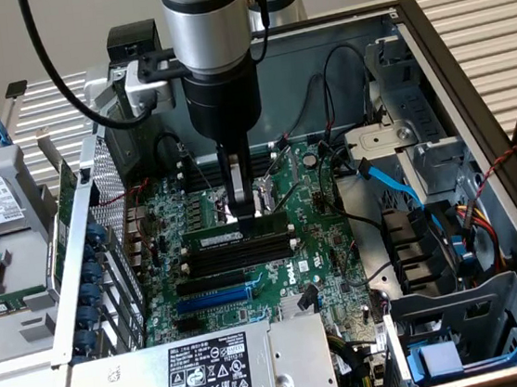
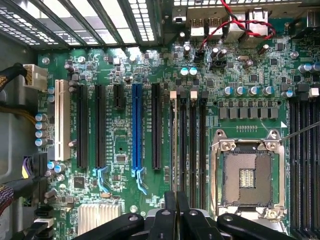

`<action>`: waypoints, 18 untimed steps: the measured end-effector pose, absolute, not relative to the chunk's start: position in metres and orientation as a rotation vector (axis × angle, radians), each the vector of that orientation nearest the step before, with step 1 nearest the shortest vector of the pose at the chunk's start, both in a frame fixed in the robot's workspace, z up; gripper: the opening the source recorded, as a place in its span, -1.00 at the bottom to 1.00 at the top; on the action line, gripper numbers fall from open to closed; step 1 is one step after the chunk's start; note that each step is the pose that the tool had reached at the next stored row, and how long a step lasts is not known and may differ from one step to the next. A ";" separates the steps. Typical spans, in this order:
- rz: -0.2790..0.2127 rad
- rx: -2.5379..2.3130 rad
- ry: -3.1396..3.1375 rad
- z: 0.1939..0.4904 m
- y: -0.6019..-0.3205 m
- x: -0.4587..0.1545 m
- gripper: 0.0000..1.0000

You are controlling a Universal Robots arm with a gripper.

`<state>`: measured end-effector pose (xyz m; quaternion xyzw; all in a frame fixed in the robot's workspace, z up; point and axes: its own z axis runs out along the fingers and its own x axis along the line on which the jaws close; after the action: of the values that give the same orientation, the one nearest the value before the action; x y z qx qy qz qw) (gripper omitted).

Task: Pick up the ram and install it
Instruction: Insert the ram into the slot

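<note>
Open computer case (image 1: 470, 85), side panel off, power supply (image 1: 213, 371) along the near edge. Green motherboard (image 1: 325, 242) on the case floor. The single arm (image 1: 213, 58) comes straight down over the board.

Bank of black slots (image 1: 247, 258) beside the CPU socket (image 2: 247, 175), with the blue slot (image 1: 213, 300) nearer the power supply.

The ram (image 1: 217, 241) is held on edge above the black slots, on the side nearer the blue slot, pale label showing. Its long axis runs along the slots, from the exterior view's left to right.

End effector (image 1: 242, 209) clenched, directly above the ram's midpoint and down at its top edge. It pinches the stick.
</note>
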<state>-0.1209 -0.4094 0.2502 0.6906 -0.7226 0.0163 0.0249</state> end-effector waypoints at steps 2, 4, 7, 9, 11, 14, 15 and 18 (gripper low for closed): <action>0.046 2.135 -2.232 0.250 -0.409 -0.121 -0.75; 0.034 2.130 -2.225 0.249 -0.409 -0.121 -0.75; 0.023 2.126 -2.220 0.249 -0.409 -0.120 -0.75; 0.019 2.124 -2.218 0.249 -0.409 -0.119 -0.75; 0.010 2.120 -2.213 0.248 -0.409 -0.118 -0.75; 0.005 2.121 -2.212 0.248 -0.409 -0.118 -0.75; 0.004 2.121 -2.213 0.248 -0.409 -0.118 -0.75; 0.002 2.129 -2.220 0.248 -0.409 -0.117 -0.75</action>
<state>-0.1175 -0.4092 0.2481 0.6917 -0.7214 0.0008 0.0328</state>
